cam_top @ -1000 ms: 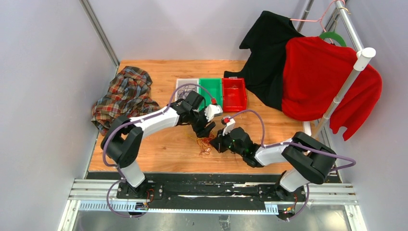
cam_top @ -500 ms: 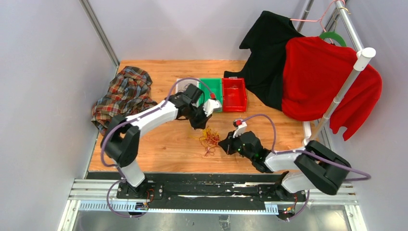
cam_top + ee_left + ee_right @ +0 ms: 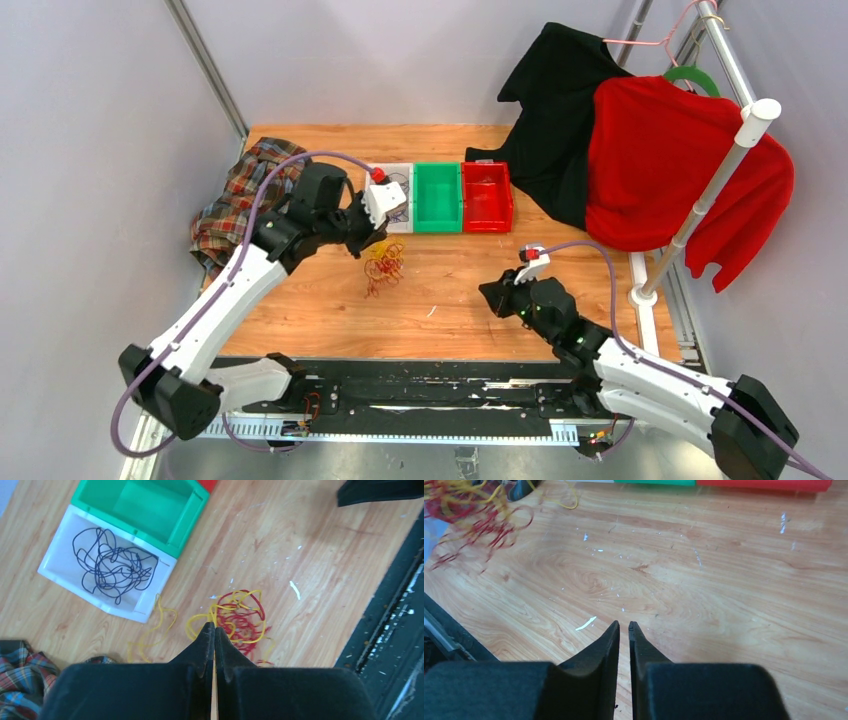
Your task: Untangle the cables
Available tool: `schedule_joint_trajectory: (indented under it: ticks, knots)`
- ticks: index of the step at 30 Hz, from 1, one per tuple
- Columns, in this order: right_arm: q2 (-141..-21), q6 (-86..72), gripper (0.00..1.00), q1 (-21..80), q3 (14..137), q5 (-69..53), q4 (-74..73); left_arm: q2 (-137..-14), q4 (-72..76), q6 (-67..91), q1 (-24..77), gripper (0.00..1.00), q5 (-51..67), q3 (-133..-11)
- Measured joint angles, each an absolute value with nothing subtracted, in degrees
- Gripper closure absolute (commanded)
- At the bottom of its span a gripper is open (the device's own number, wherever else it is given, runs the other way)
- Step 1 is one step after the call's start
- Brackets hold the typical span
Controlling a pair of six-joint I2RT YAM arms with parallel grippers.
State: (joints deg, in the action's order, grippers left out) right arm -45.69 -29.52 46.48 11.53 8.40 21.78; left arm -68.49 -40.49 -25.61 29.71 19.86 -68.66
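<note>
Separation step is in hand: left tool [image 3: 214, 630] clenched on the yellow-red cables [image 3: 384, 262]; right tool [image 3: 623, 626], nearly closed and empty, must next reach toward ten o'clock and grasp a strand.

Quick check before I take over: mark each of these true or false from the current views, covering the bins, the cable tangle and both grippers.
1. The white plastic bin holds a dark purple thin cable. True.
2. The green plastic bin holds a yellow cable. False: its visible inside is bare.
3. The yellow and red tangle of thin cables lies on the wooden table, outside the bins. True.
4. The right gripper is shut on a red cable. False: nothing sits between its nearly closed fingers, and it is well away from the tangle.
5. The left gripper has its fingers pressed together. True.
6. The plaid cloth lies on the right side of the table. False: it is at the left edge.
</note>
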Motion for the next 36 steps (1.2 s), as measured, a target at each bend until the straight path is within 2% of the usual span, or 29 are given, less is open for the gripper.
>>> schedule_joint_trajectory:
  ticks: [5, 8, 11, 12, 18, 25, 29, 32, 36]
  knots:
    - [-49.34, -27.42, 0.64, 47.11, 17.15, 8.23, 19.16, -64.27, -41.56, -23.24, 29.91, 0.99, 23.14, -67.83]
    - [-54.63, -25.61, 0.53, 50.74, 21.54, 8.45, 22.20, -64.23, -42.85, -22.09, 30.00, 0.99, 24.88, -67.83]
    - [-58.72, -24.29, 0.48, 54.65, 23.99, 7.84, 26.68, -64.01, -43.46, -20.56, 30.13, 0.99, 27.24, -67.88]
    - [-60.05, -24.05, 0.43, 55.48, 24.67, 7.11, 28.18, -63.99, -43.51, -20.10, 30.20, 0.99, 27.97, -67.92]
    - [-67.94, -24.05, 0.42, 58.00, 28.69, 3.03, 36.29, -63.90, -43.70, -17.28, 31.27, 0.99, 31.70, -68.93]
    - [-73.91, -24.21, 0.42, 58.98, 31.83, 0.86, 41.32, -63.88, -43.46, -15.18, 32.10, 0.99, 33.43, -69.43]
    - [-76.71, -24.64, 0.47, 59.16, 32.42, -0.30, 43.59, -63.88, -42.72, -13.78, 32.53, 0.99, 33.58, -69.43]
    - [-78.78, -25.39, 0.55, 59.16, 32.97, -0.84, 44.69, -63.88, -41.74, -12.60, 32.88, 0.99, 33.98, -69.45]
    - [-80.73, -25.93, 0.77, 59.18, 34.02, -0.91, 45.63, -63.90, -41.28, -10.81, 32.93, 0.99, 34.59, -70.22]
